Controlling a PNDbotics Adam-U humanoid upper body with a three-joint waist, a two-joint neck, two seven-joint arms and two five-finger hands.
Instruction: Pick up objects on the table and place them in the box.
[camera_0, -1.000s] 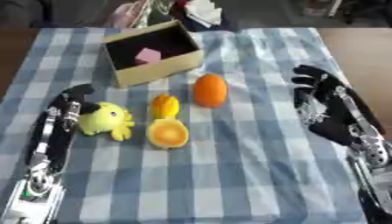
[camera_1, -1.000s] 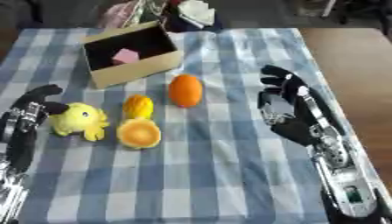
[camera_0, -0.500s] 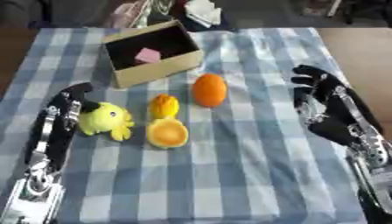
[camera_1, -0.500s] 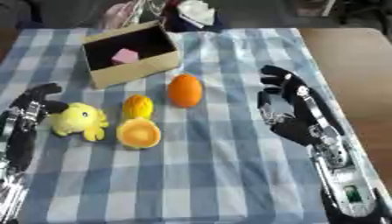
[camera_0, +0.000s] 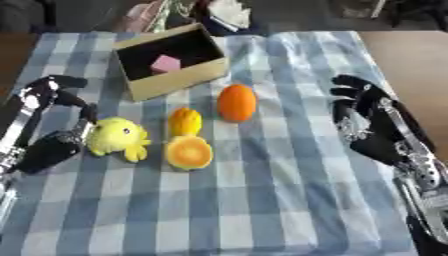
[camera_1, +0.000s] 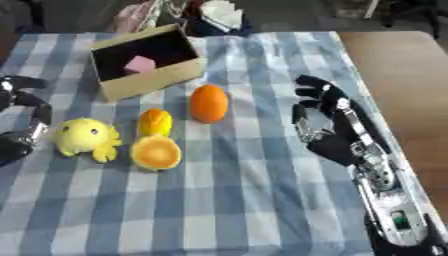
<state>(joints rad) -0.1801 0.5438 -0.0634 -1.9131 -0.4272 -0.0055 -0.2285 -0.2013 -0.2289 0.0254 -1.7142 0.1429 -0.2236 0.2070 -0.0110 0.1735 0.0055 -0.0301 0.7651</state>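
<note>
Left eye view shows a tabletop (camera_0: 262, 200) covered with a blue and white checked cloth. A cardboard box (camera_0: 171, 62) stands at the far side, open at the top, with a pink block (camera_0: 164, 64) inside. Nearer lie an orange (camera_0: 236, 102), a small yellow fruit (camera_0: 185, 121) just beside it, and an orange half (camera_0: 189, 152) with its cut face up, touching the yellow fruit. A yellow plush toy (camera_0: 116, 138) sits to the left of these. The left robot hand (camera_0: 52, 145) hovers just to the left of the toy, fingers relaxed, holding nothing. The right robot hand (camera_0: 372, 125) lies well apart at the right, fingers spread wide, palm toward the fruit.
</note>
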